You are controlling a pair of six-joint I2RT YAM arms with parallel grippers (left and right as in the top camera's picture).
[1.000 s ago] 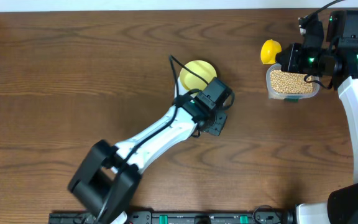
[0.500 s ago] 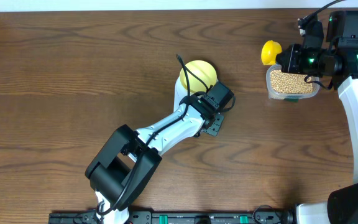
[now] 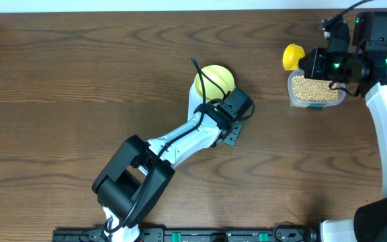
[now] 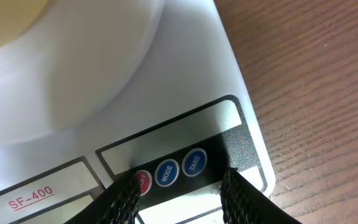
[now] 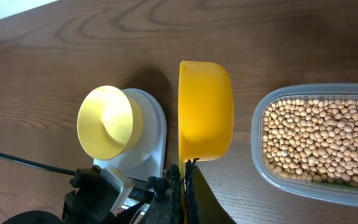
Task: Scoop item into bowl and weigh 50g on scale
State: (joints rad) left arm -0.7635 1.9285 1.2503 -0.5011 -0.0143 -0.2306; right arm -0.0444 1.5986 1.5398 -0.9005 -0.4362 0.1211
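Observation:
The pale-yellow bowl (image 3: 213,79) stands empty on the white scale (image 3: 195,102), mid-table. My left gripper (image 3: 228,133) hangs just over the scale's button end. In the left wrist view its open gripper (image 4: 179,196) straddles the red, MODE and TARE buttons (image 4: 166,173), holding nothing, and one finger (image 4: 126,198) partly covers the red button. My right gripper (image 5: 185,180) is shut on the handle of a yellow measuring spoon (image 5: 205,106), whose cup looks empty. The beans (image 5: 319,140) fill a clear tub to the right of the spoon.
The clear tub (image 3: 314,89) sits at the far right, below the right gripper (image 3: 309,60) and beside the spoon (image 3: 291,55). The left arm (image 3: 173,144) lies diagonally across the front middle. A black cable (image 3: 200,74) crosses over the bowl.
The left arm's elbow has swung right and the gripper has settled slightly lower over the scale's buttons; over the last half second nothing moves. The right arm has stayed still.

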